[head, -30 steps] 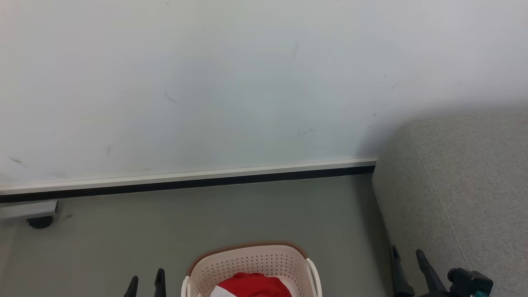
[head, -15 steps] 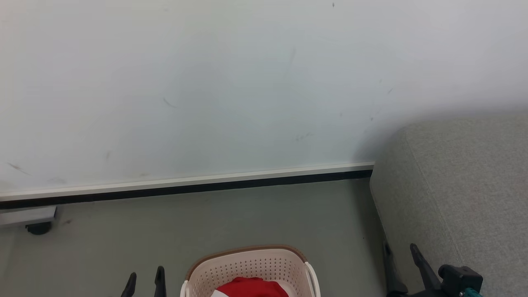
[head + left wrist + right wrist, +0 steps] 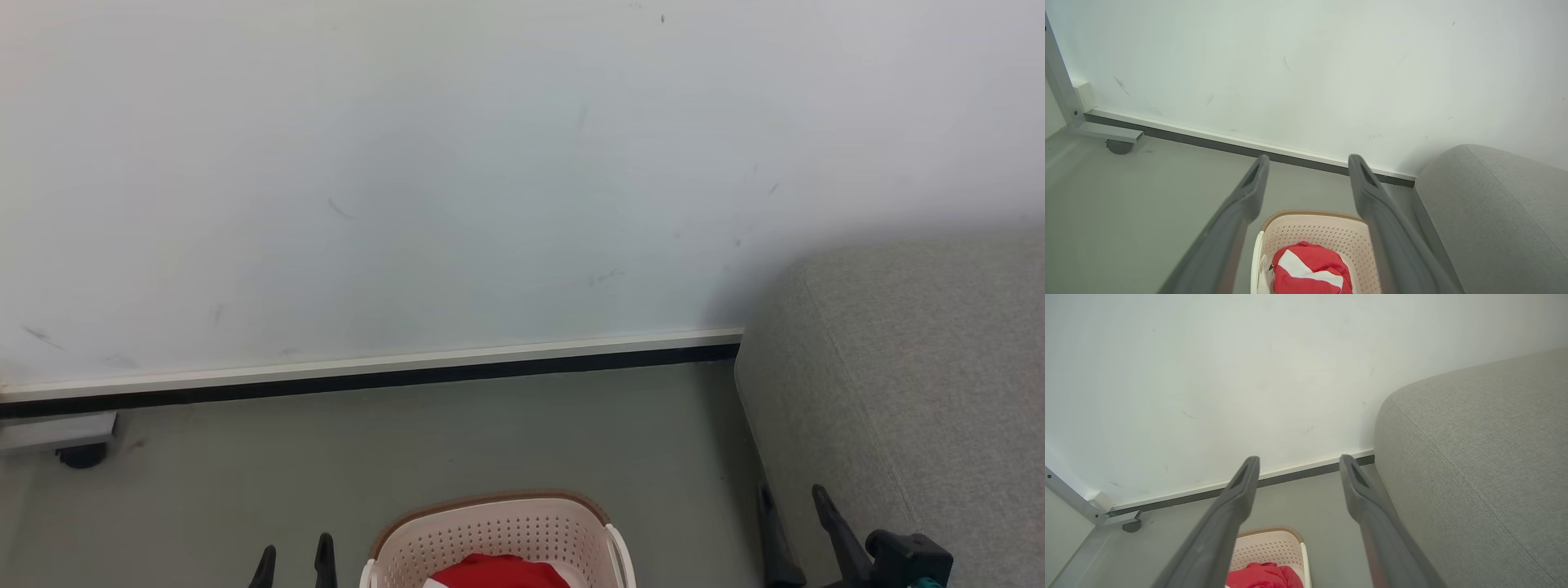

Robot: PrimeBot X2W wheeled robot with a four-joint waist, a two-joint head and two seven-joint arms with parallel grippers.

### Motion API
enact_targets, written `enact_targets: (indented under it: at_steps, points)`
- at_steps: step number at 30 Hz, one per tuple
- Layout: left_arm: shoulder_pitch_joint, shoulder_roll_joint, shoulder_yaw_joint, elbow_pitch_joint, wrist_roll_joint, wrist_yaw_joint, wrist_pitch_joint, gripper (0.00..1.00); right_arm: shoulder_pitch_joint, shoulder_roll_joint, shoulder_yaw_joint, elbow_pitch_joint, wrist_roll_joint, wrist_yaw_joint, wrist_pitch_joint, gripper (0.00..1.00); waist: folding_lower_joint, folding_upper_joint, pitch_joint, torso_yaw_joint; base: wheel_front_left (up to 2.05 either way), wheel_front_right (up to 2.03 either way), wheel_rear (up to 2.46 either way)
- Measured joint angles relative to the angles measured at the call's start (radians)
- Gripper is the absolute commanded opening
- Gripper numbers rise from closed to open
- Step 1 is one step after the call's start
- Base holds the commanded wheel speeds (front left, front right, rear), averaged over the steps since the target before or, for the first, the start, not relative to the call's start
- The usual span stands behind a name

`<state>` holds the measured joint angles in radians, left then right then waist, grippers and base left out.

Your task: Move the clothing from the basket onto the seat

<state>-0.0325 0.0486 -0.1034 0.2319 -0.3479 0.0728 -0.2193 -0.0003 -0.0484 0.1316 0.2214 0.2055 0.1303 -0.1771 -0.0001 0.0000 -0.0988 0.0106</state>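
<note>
Clothing (image 3: 1310, 271) lies bunched in the basket (image 3: 1327, 234), below and between the fingers of our left pincer (image 3: 1308, 163). It is red with white stripes. We cannot tell how many garments make up the heap, because the picture's bottom edge cuts off its near part. The basket stands on the floor (image 3: 490, 433), and we see its far perforated wall and brown rim, with the rest cut off. Our left pincer is released, its fingers spread wide with nothing between them. Our right pincer (image 3: 1297, 461) is likewise released and empty. Its left finger covers part of the basket's rim, with a scrap of red below it. The seat (image 3: 1474, 457) runs along the right of the right pincer, close to its right finger; whether they touch we cannot tell. Ahead of both pincers rises the wall (image 3: 490, 163). A caster (image 3: 1118, 146) under a metal frame sits far to the left of the left pincer.
</note>
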Motion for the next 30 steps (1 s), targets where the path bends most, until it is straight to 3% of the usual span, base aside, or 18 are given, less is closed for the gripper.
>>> enact_targets:
  at_steps: [30]
  points:
    - [0.017, 0.009, -0.036, -0.062, 0.001, 0.043, 0.025, 1.0, -0.008, 0.0, 0.013, 0.017, 0.005, 0.0, -0.013, 1.0, 0.0001, 0.0, 0.015, 0.0, 0.0, 0.0, 0.0]
